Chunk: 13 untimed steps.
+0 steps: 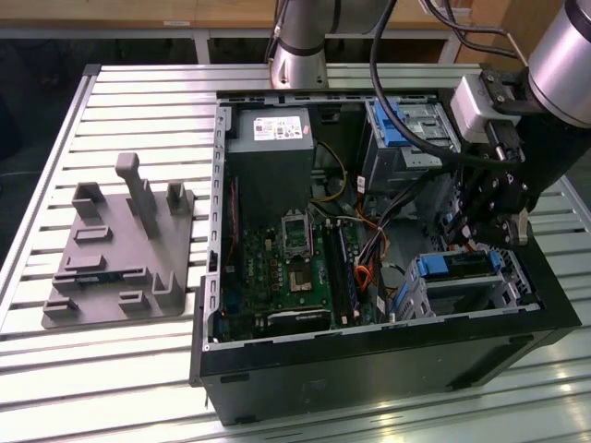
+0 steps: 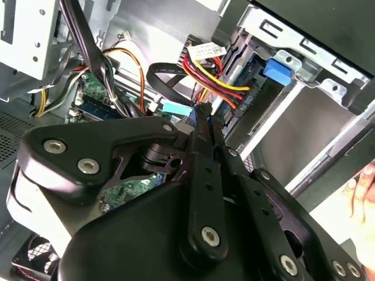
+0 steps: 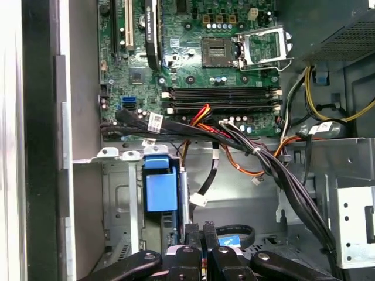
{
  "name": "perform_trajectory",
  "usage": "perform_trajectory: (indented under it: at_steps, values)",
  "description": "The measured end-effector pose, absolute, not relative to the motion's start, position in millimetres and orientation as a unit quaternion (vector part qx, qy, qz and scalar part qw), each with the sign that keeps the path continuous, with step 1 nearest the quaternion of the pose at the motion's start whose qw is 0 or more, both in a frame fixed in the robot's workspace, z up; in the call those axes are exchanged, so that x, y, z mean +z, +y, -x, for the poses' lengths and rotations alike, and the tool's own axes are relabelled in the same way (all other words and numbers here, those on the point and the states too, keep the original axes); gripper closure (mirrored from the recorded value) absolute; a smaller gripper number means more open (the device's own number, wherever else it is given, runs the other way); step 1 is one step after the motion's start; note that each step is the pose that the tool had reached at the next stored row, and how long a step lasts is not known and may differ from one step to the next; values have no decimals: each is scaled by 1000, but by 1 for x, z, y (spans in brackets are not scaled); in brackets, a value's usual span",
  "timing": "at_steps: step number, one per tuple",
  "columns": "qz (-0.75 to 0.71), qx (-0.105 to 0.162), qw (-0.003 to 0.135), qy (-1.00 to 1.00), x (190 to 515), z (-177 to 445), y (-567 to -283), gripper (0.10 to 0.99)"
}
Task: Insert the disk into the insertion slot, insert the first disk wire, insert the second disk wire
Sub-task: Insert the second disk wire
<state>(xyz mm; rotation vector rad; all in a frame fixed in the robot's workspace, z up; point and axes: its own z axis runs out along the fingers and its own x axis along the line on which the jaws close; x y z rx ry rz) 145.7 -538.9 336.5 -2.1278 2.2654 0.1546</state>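
In the exterior view the disk (image 1: pixel 459 269), silver with a blue carrier, lies inside the insertion slot (image 1: pixel 520 280), the perforated grey cage at the case's near right corner. My gripper (image 1: pixel 484 224) hangs just above and behind that cage. Both wrist views show its fingers (image 2: pixel 202 126) pressed together on the connector of a black flat disk wire (image 3: pixel 249 235) with a blue tag, which loops away from the fingertips. A blue plastic piece (image 3: pixel 160 187) on the cage sits just ahead of the fingertips. A red, yellow and black wire bundle (image 2: pixel 208 79) ends close to the cage.
The open computer case (image 1: pixel 369 360) holds a motherboard (image 1: pixel 295 268), a power supply (image 1: pixel 277 129) and a taller bay with a blue latch (image 1: pixel 406 120). Loose cable bundles (image 3: pixel 275 170) cross near my gripper. A grey fixture (image 1: pixel 120 249) lies on the slatted table. A person's fingers (image 2: pixel 364 188) show beside the case.
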Motion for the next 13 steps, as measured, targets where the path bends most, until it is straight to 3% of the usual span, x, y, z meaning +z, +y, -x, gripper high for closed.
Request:
perform_trajectory:
  at_steps: [13]
  values:
    - [683, 62, 26, 727, 341, -146, -556, 941]
